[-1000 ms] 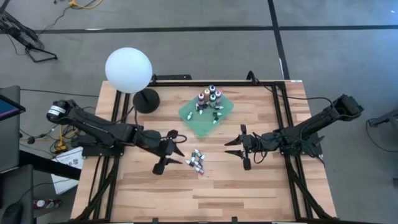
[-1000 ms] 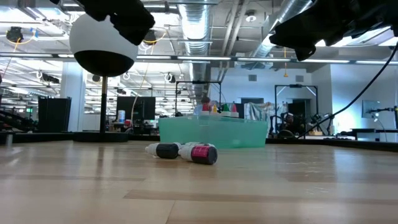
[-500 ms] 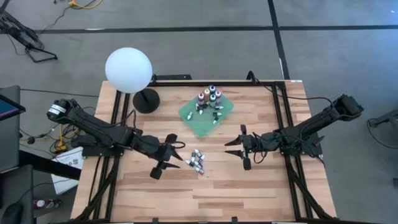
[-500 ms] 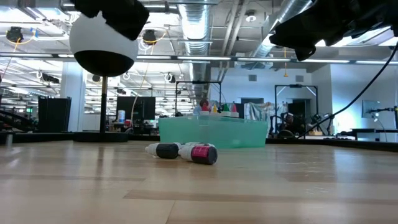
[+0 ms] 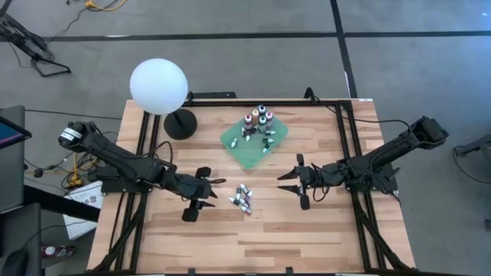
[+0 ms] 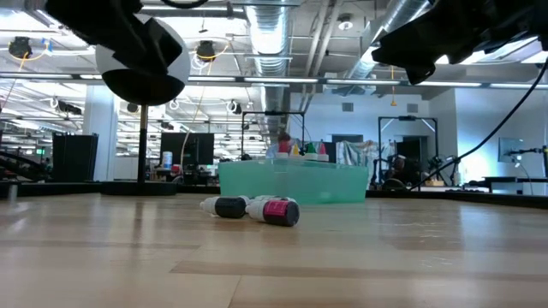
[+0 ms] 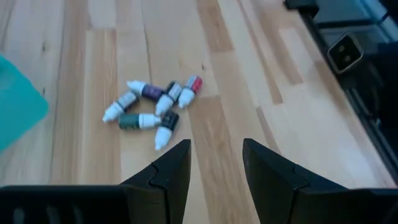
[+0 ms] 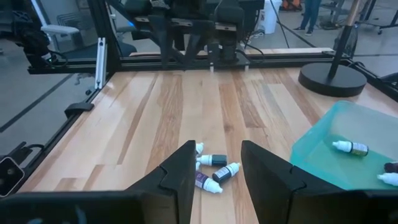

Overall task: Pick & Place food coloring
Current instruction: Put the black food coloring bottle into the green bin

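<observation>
The left gripper (image 5: 202,196) hovers open and empty above the wooden table (image 5: 307,230), near a cluster of food coloring bottles (image 5: 242,198) lying on their sides on the bare wood. More bottles (image 5: 258,120) stand and lie in the green tray (image 5: 244,153) beyond the cluster. The right gripper (image 5: 292,182), fingers also spread and empty, waits on the cluster's other side.

Smooth pale wooden table (image 5: 268,230), matt dark plastic fingers (image 7: 171,171).
</observation>
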Motion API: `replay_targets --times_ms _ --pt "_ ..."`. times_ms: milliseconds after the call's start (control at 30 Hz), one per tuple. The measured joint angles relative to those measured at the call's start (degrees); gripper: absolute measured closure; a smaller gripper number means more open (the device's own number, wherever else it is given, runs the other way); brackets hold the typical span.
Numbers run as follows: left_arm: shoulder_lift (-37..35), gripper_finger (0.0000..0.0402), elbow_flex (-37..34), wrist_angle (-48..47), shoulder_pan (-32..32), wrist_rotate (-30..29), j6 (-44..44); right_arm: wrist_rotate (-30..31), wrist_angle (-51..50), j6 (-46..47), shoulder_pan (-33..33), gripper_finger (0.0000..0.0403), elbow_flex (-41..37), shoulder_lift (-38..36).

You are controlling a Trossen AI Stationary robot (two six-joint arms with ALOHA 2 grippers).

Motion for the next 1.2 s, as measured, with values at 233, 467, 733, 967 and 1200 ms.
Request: replay_targets --times_ms 233,467,733,967,1200 --pt "0.0 0.0262 0.0 -4.2 -2.5 -7.0 -0.2 -0.8 0.0 0.0 0.0 0.0282 0.0 0.0" --pt "3.6 0.0262 0.0 -6.2 -4.6 -8.8 -3.1 -0.8 -0.4 0.0 0.0 0.0282 0.0 0.0" --pt "18.1 0.0262 -0.1 10.0 -5.3 -11.3 5.4 -0.8 -0.8 0.0 0.0 0.0282 0.0 0.0" --pt "23.1 0.0262 0.0 15.5 -3.2 -15.8 10.0 -0.8 -1.0 0.0 0.0 0.0282 0.0 0.0" --pt "25.4 0.0262 0.0 20.5 1.5 -10.6 12.2 -0.8 -1.7 0.0 0.0 0.0282 0.0 0.0"
